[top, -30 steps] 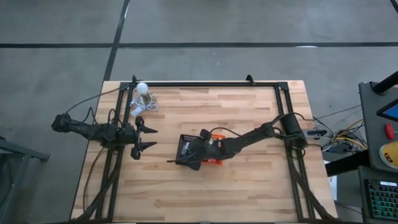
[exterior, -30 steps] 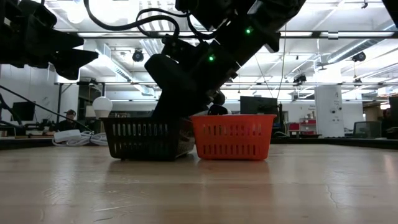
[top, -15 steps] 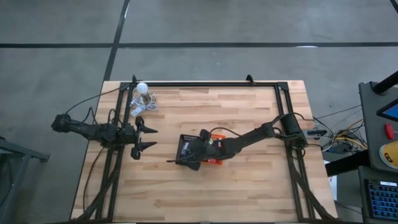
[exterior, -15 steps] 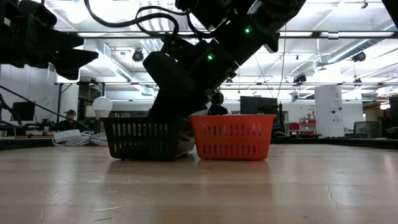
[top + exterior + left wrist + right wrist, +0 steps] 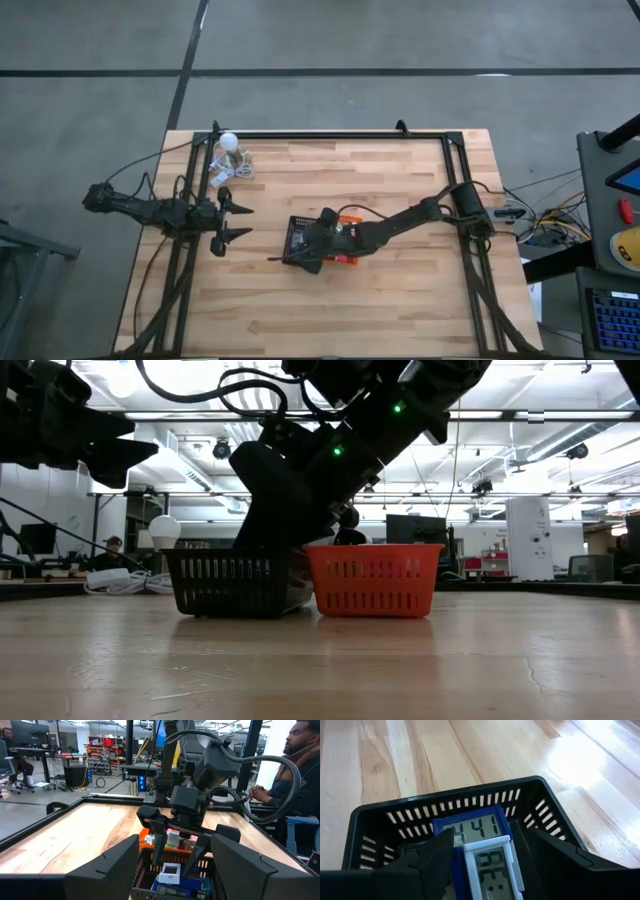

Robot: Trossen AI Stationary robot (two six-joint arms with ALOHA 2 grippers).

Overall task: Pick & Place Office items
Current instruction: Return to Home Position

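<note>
Wooden desk [image 5: 400, 300]: right gripper [image 5: 489, 832], spread wide, sits in the black bin [image 5: 445, 796] (timers [image 5: 492, 867] below); I would lift straight up, then retract toward 3 o'clock. Left gripper [image 5: 243, 222] hangs spread too, 9 o'clock.

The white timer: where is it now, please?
Right wrist view: the white timer lies in the black bin atop a dark blue timer, under the right gripper.

We've got a black slotted plastic bin [image 5: 395, 817] with a dark blue rectangular timer [image 5: 470, 825] and a white rectangular timer [image 5: 492, 862] inside, both with grey screens. Orange slotted plastic basket [image 5: 375, 580] at its 3 o'clock. Pale, streaky-grained wooden plank table [image 5: 400, 290].
</note>
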